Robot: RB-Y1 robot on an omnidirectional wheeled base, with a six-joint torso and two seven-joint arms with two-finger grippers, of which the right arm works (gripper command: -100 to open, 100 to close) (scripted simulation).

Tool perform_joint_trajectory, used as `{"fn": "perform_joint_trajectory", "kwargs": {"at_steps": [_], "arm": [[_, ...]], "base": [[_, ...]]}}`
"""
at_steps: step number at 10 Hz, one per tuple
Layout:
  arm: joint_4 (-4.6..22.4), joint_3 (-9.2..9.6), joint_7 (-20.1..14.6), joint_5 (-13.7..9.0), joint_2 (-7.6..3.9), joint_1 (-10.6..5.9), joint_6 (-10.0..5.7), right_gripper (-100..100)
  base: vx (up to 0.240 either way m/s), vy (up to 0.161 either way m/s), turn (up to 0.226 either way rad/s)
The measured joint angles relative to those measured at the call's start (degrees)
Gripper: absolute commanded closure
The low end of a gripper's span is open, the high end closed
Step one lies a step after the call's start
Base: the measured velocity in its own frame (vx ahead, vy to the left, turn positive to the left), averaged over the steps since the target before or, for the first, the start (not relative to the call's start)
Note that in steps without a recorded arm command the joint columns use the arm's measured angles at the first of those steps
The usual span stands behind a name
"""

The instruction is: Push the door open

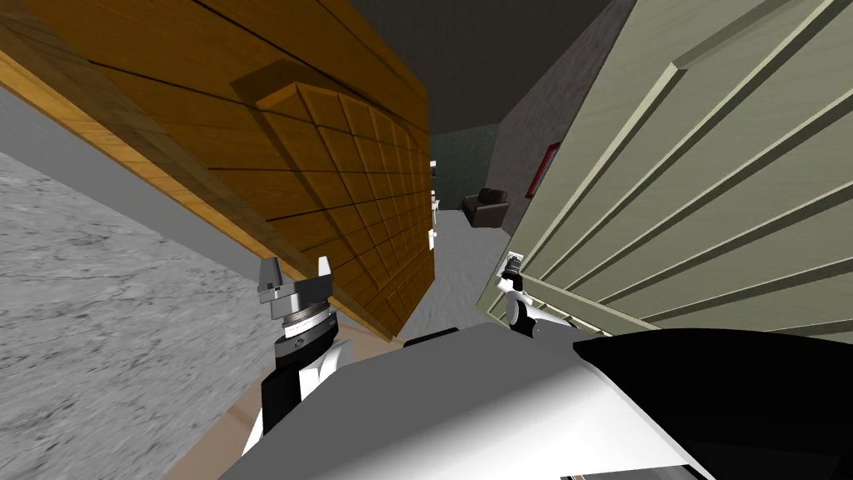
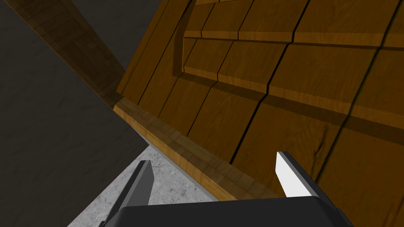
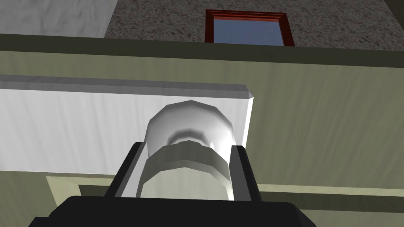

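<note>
An olive-green panelled door (image 1: 708,192) fills the right side, swung partly away from me. Its rounded light grey knob (image 3: 189,122) sits on a white plate (image 3: 79,126) near the door's edge. My right gripper (image 3: 184,151) is shut on the knob, one finger (image 3: 130,161) pressing each side; in the head view the right gripper (image 1: 510,271) sits small at the door's lower edge. My left gripper (image 1: 296,273) stands open and holds nothing, close in front of a brown wooden panelled door (image 1: 333,167).
Wooden door (image 2: 296,98) and its trim (image 2: 177,146) lie just beyond my left gripper (image 2: 213,161), beside a grey speckled wall (image 1: 83,292). Between the two doors a passage leads to a dark armchair (image 1: 486,207). A red-framed picture (image 1: 541,169) hangs on the wall.
</note>
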Motion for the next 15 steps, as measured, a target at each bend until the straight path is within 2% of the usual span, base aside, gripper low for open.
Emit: {"fn": "perform_joint_trajectory", "kwargs": {"at_steps": [1, 2, 4, 6, 7, 8, 9, 10, 11, 12, 13, 14, 15], "arm": [[0.4, -0.69, 0.7, -0.2, 0.09, -0.45, -0.78, 100], [-0.4, -1.59, 1.6, -0.4, 0.34, -0.77, -0.67, 100], [-3.7, -3.76, 4.0, -1.0, 2.04, -0.57, 0.31, 100], [-1.5, -3.81, 3.9, -1.0, 1.1, -1.19, -1.23, 100], [0.4, -4.55, 4.2, -1.2, 0.64, -1.85, -2.37, 100], [-0.2, -5.27, 4.9, -1.4, 1.17, -1.85, -2.48, 100], [0.6, -5.98, 5.6, -1.5, 0.98, -2.51, -2.85, 100], [-1.0, -7.04, 6.6, -1.8, 1.96, -2.24, -2.68, 100], [-1.3, -8.07, 7.7, -2.1, 2.28, -2.53, -2.86, 100], [0.7, -8.99, 8.5, -2.3, 1.45, -3.56, -3.92, 100], [2.0, -9.83, 9.1, -2.5, 1.22, -4.17, -5.28, 100], [4.7, -9.93, 9.0, -2.4, 0.11, -4.97, -7.05, 100], [4.4, -10.32, 9.4, -2.5, 0.35, -4.96, -6.94, 100]], "base": [[0.032, -0.115, 0.055], [0.041, -0.09, 0.043], [0.048, -0.079, 0.022], [0.014, -0.037, 0.025], [0.013, -0.073, 0.046], [0.022, -0.06, 0.022], [0.033, -0.084, 0.053], [0.035, -0.094, 0.055], [0.041, -0.091, 0.047], [0.051, -0.119, 0.047], [0.043, -0.094, 0.014], [0.029, -0.047, 0.006], [0.014, -0.002, 0.0]]}}
